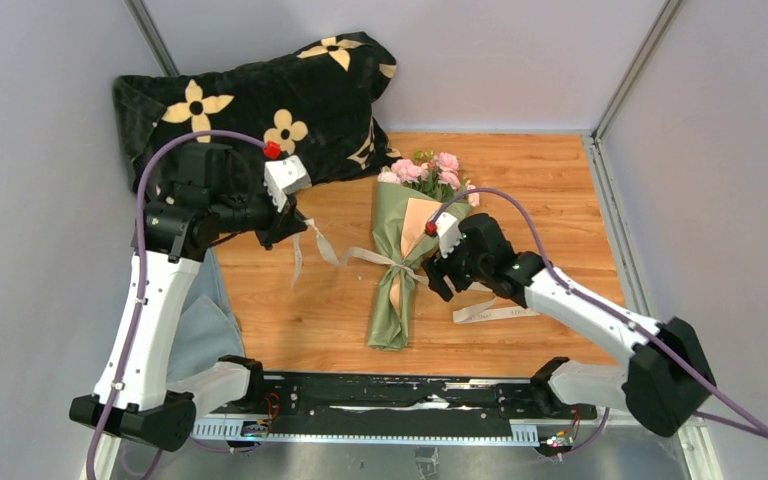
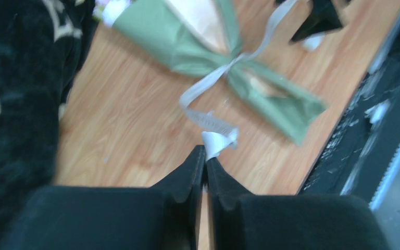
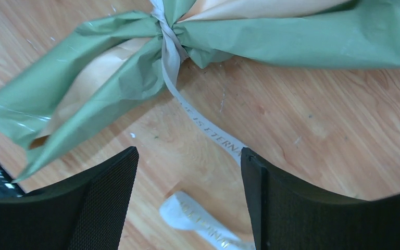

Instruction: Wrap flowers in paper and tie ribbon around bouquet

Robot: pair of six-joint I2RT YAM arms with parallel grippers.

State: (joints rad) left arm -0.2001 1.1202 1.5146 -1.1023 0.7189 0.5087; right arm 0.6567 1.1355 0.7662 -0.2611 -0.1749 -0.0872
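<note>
The bouquet lies in the middle of the wooden table, with pink flowers (image 1: 430, 170) at its far end. Its olive-green and tan paper (image 1: 397, 300) is cinched at the waist by the cream ribbon (image 1: 397, 264). One ribbon tail runs left to my left gripper (image 1: 292, 228), which is shut on its end (image 2: 216, 140). My right gripper (image 1: 438, 275) hovers just right of the knot, open and empty. In the right wrist view the other tail (image 3: 208, 127) runs from the knot across the wood, and its end (image 3: 198, 219) lies loose under that gripper (image 3: 190, 156).
A black pillow with tan flower prints (image 1: 260, 100) sits at the back left, close behind the left arm. A pale blue-grey cloth (image 1: 205, 330) hangs at the left edge. The black base rail (image 1: 390, 395) runs along the near edge. Grey walls enclose three sides.
</note>
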